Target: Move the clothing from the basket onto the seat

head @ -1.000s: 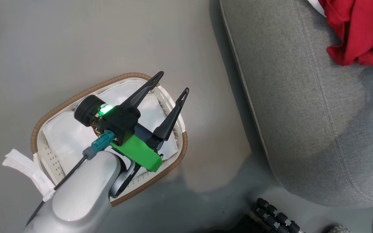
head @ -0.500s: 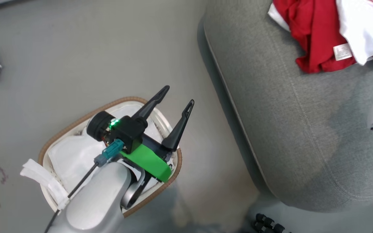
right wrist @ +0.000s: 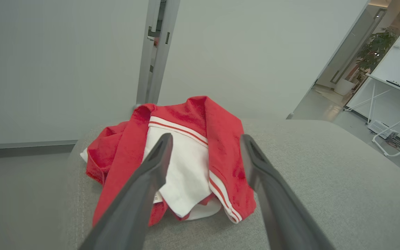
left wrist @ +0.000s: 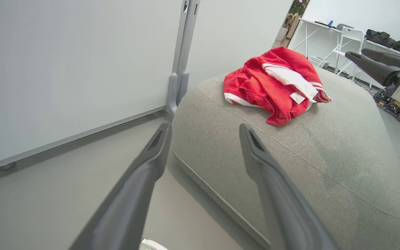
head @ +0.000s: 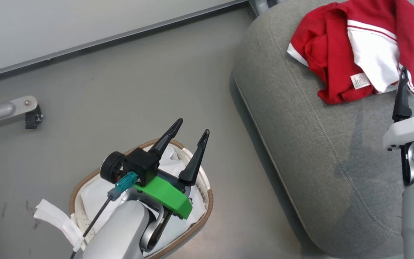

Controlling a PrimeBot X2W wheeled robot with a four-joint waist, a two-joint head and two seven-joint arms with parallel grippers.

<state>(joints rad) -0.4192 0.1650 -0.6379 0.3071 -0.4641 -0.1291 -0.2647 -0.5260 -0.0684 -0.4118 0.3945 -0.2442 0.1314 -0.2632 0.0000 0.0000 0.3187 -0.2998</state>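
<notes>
The red and white clothing (head: 336, 50) lies crumpled on the far part of the grey seat (head: 318, 151), its small white label showing. On the floor to the seat's left stands the basket (head: 208, 210); white liner shows inside and my left arm hides much of it. My left gripper (head: 192, 126) hangs open above the basket's far rim, holding nothing. In the left wrist view the left gripper (left wrist: 204, 128) points at the seat (left wrist: 307, 163) and the clothing (left wrist: 255, 86). My right gripper (right wrist: 206, 137) stands open just short of the clothing (right wrist: 221, 146), above the seat (right wrist: 325, 180).
A pale wall panel with a grey post (left wrist: 181, 69) runs behind the seat. A metal leg with a caster (head: 27, 109) sits on the floor at the left. A white cloth strip (head: 54, 219) hangs off my left arm's cable. Desks and a chair (left wrist: 349, 38) stand far off.
The head camera has tilted up, so the wall and the whole garment now show. My right arm has come in at the right edge. The left gripper stays open over the basket.
</notes>
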